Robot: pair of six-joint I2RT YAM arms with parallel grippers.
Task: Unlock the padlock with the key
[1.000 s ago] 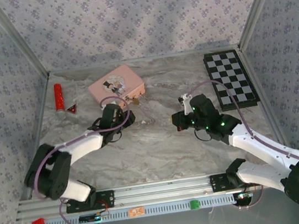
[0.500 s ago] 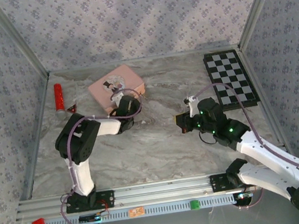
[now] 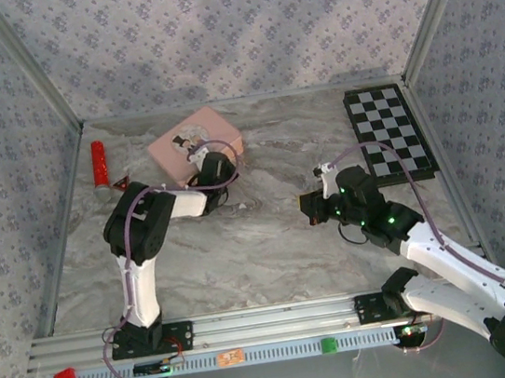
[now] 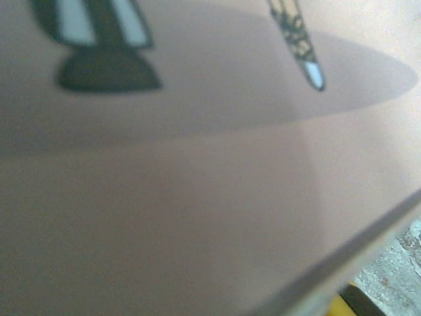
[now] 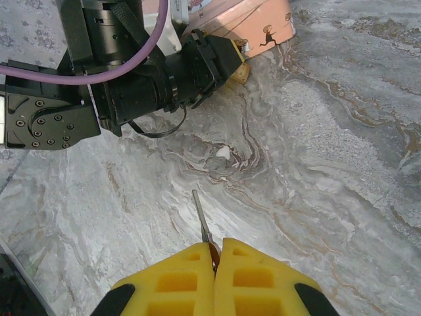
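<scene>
Left gripper (image 3: 219, 167) nearer pink tin (image 3: 181, 147), key (image 5: 200, 217) clamped

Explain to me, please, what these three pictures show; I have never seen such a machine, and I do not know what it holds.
Two robot arms stand at the near edge of a marble table. One picture looks down from above; the other two come from cameras on the wrists. On the table lie a pink tin, a chessboard and a red tube. The right gripper is shut on a thin key. The left gripper is at the tin, so its camera sees blurred pink.
</scene>
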